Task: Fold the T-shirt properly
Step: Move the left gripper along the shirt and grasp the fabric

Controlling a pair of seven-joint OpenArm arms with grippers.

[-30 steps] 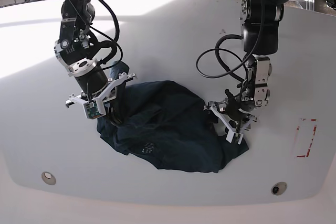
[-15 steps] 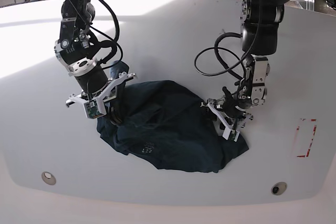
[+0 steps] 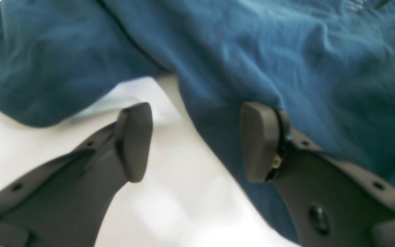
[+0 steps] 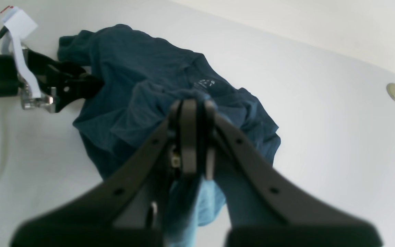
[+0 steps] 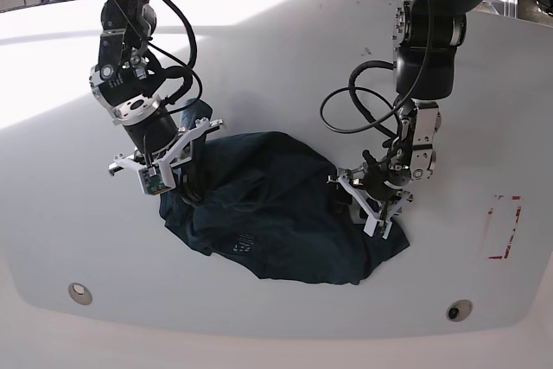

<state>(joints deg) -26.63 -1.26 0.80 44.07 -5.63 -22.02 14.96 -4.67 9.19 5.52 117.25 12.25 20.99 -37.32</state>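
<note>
The dark navy T-shirt (image 5: 276,205) lies crumpled in a heap on the white table, with its pale neck label (image 5: 244,244) facing up near the front. My right gripper (image 5: 186,189) is at the heap's left end, and in the right wrist view it (image 4: 192,137) is shut on a raised fold of the T-shirt (image 4: 142,85). My left gripper (image 5: 366,205) is low at the heap's right edge. In the left wrist view it (image 3: 195,140) is open, one pad (image 3: 134,140) over bare table and the other pad (image 3: 257,140) over the shirt's edge (image 3: 286,61).
The white table (image 5: 285,58) has a round hole at the front left (image 5: 79,293) and another at the front right (image 5: 459,310). A red tape outline (image 5: 504,226) marks the table at the right. Black cables (image 5: 354,101) loop beside the left arm.
My left gripper has moved left, further onto the shirt's right edge. My right gripper has stayed shut on its fold, hardly moving.
</note>
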